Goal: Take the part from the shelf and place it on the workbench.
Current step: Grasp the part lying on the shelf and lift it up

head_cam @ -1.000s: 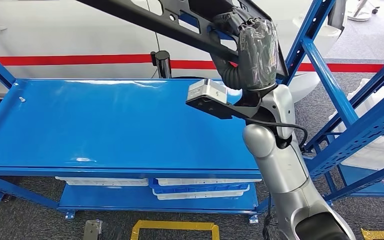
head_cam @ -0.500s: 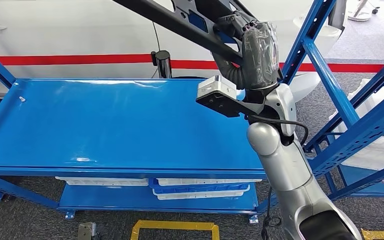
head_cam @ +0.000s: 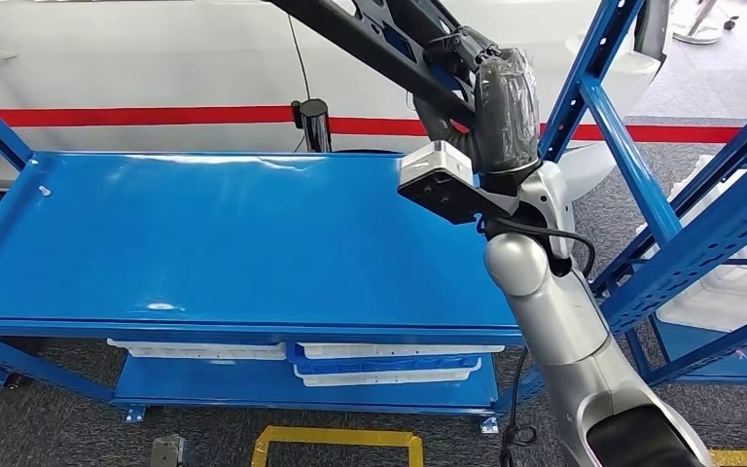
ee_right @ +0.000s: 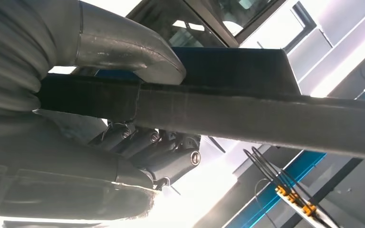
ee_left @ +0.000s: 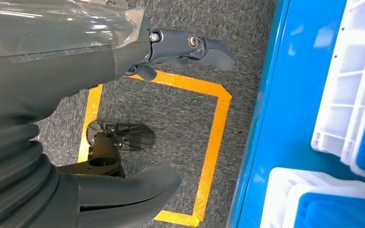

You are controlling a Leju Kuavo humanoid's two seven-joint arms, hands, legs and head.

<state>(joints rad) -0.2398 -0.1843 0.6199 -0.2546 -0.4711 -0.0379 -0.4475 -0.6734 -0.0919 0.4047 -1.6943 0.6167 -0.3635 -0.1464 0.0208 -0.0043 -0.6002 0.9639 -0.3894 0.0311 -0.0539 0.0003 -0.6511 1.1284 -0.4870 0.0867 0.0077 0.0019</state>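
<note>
Glossy blue metal workbench (head_cam: 204,243)

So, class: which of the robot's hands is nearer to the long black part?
Right. The right hand grips the black part, raised above the blue workbench. The left hand hangs low over the carpet with yellow tape, holding nothing.

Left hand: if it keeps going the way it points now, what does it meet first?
Likely the grey carpet floor, within the orange tape outline. The open left hand hangs pointing down beside the blue metal workbench; depth is unclear.
</note>
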